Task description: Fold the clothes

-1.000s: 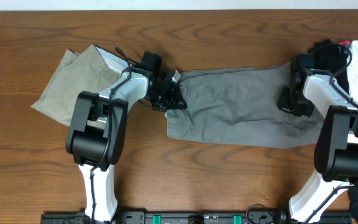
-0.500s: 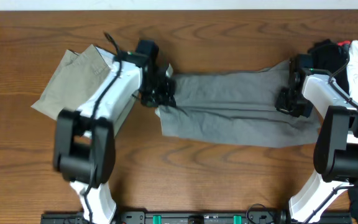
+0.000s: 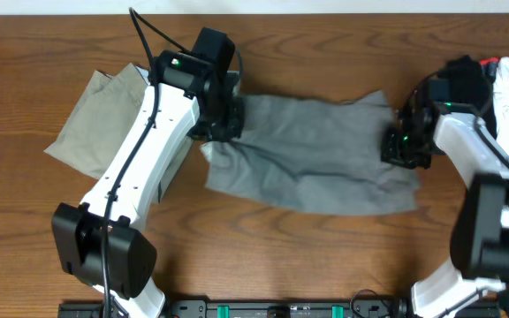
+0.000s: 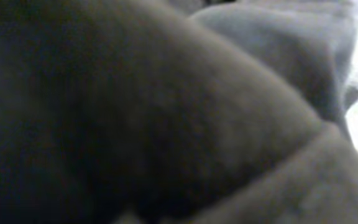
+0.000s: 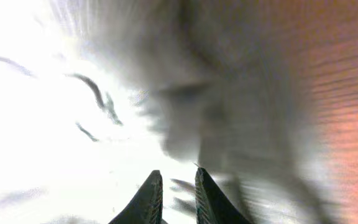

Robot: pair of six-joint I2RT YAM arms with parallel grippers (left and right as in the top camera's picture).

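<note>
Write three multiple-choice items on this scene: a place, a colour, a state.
1. Where does the khaki garment lie? A left of the grey shorts; B on top of them; C beneath the right arm.
2. What colour is the tabletop? A white; B brown; C green.
3. How is the left pincer? A wide open over bare wood; B holding a cup; C shut on the grey shorts.
Key: 1A, it lies beyond their left end; 2B, the wood shows brown; 3C, it pinches their left edge.

My left arm, white shell, black joints, black cable at twelve o'clock, right arm alike, right pincer, dark tapered fingers.
</note>
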